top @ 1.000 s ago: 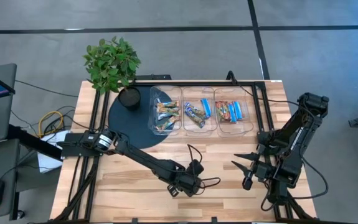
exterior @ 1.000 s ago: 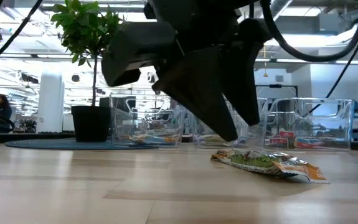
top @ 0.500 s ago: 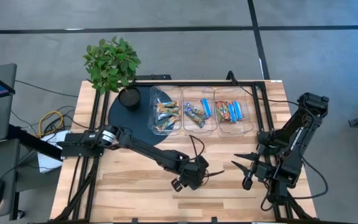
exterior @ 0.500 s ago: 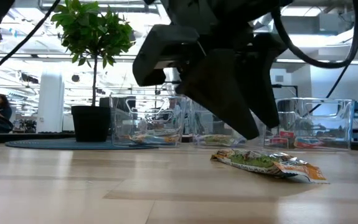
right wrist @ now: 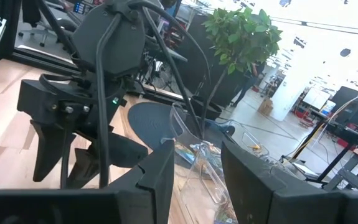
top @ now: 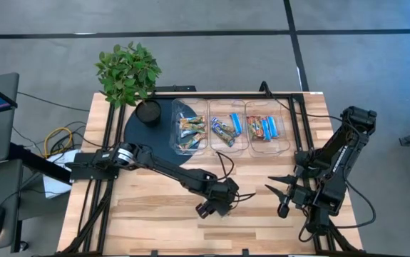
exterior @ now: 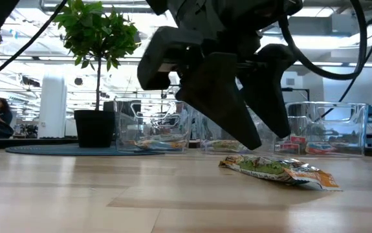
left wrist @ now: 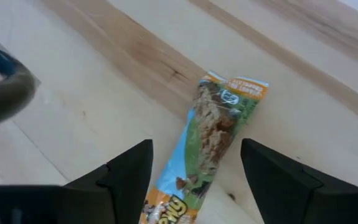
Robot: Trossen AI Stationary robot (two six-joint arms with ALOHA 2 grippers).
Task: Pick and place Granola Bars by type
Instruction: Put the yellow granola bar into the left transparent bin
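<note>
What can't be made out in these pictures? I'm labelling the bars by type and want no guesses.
- High view: the loose granola bar on the table is hidden under the left claw.
- High view: bars in the three clear bins are too small to read their print.
- Low view: the left arm blocks most of the middle bin.
- Left wrist view: the loose bar's near end is cut off by the picture's edge.

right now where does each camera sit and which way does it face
High view: above the table, looking straight down; both arms show.
Low view: at tabletop height, facing the bins; the left tool hangs open over the granola bar.
Left wrist view: looks down past its own fingers at that bar.
Right wrist view: looks across at the left arm and plant.
Low and left wrist views share the bar.
</note>
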